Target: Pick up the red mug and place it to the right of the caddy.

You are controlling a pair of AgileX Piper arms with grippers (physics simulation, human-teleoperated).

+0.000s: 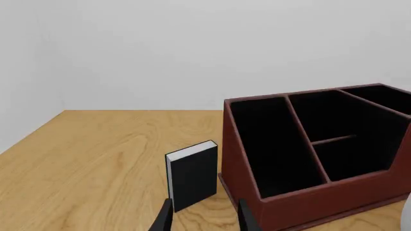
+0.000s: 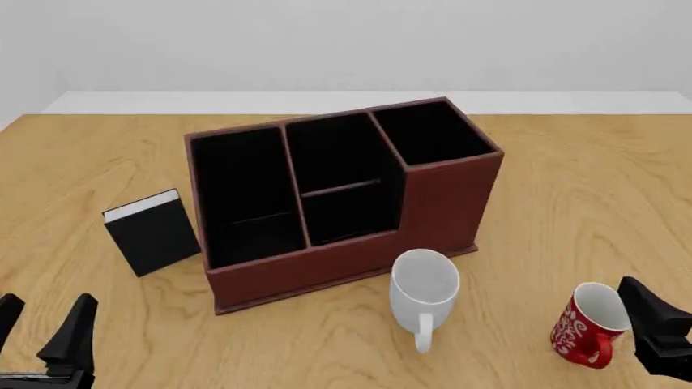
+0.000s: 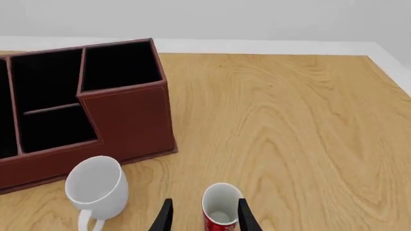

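Front view: red mug [image 2: 581, 326] upright on the table [image 2: 562, 178], near the front edge, well right of the caddy [image 2: 343, 197] and forward of it. Handle turned toward the camera, white swirls on the side. Right gripper [image 2: 653, 336] just beside the mug on its right, one dark finger close against the rim; contact not clear from here, second finger not made out. Right wrist view fills that in: red mug [image 3: 221, 209] seen from above, white inside, sitting between the two fingertips of the right gripper [image 3: 203, 215], jaws spread, one fingertip clear of the rim, the other close against it; not clamped. White mug [image 2: 423, 292] standing between red mug and caddy, just in front of the caddy's taller end compartment, handle toward the camera; same mug [image 3: 96, 189] in the right wrist view, missing from the left wrist view except for a pale sliver at the frame edge. Left gripper [image 2: 44, 332] low at the front left corner, fingers apart, holding nothing. Left wrist view alone gives the near look at the black book [image 1: 192, 174] standing upright with white page edge, just beside the caddy [image 1: 308, 159] wall but apart from it, ahead of the spread left gripper [image 1: 204, 216]. Black book [image 2: 152, 232] left of the caddy in the front view, tilted.
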